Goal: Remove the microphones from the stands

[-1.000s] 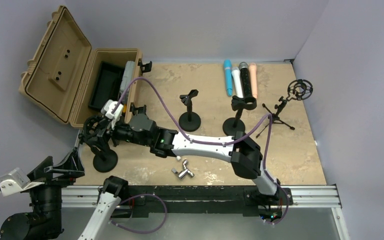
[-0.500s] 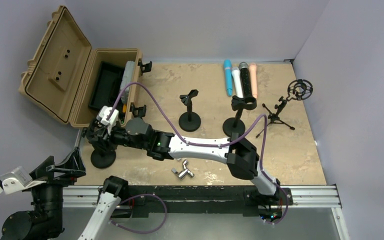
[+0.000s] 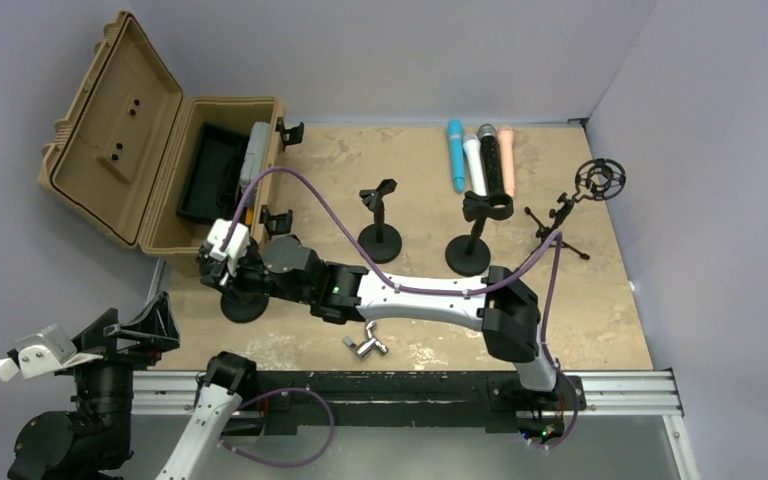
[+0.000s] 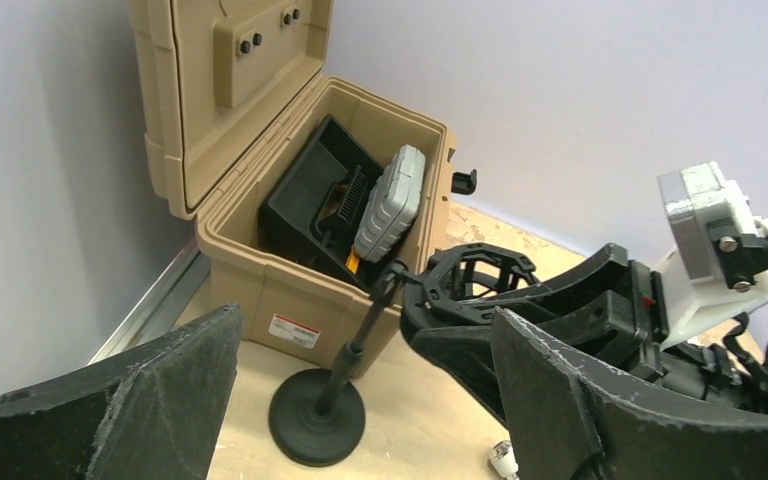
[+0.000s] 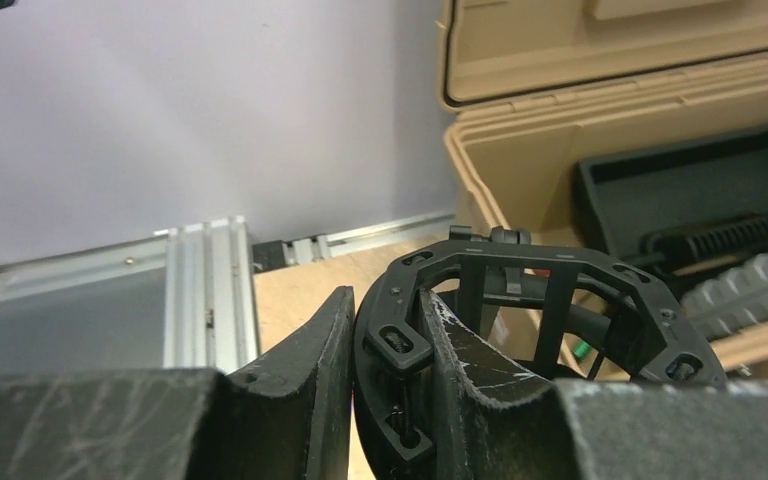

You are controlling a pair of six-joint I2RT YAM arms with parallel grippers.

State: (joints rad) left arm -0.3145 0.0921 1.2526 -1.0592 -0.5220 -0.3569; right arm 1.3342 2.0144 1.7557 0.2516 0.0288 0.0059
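Note:
My right gripper (image 3: 218, 262) reaches far left and is shut on the rim of a black shock-mount ring (image 5: 560, 300) that tops a round-based desk stand (image 3: 245, 305). The ring's rim (image 5: 400, 345) is pinched between the two fingers. The left wrist view shows the same stand (image 4: 317, 415) tilted, its ring (image 4: 475, 275) in the right gripper's hold. A black microphone (image 3: 490, 160) with a grey head lies on the table at the back. My left gripper (image 3: 135, 335) hangs open off the table's near left corner, holding nothing.
An open tan case (image 3: 160, 150) stands at the back left, close behind the held stand. Blue (image 3: 456, 155), white (image 3: 473, 155) and pink (image 3: 507, 160) microphones lie at the back. Two empty stands (image 3: 380, 235), a tripod mount (image 3: 560, 225) and a metal adapter (image 3: 365, 345) sit around.
The right jaws have closed on the ring. The right arm has drawn the stand to the right and slightly back, its base sliding along. The left arm shifted a little.

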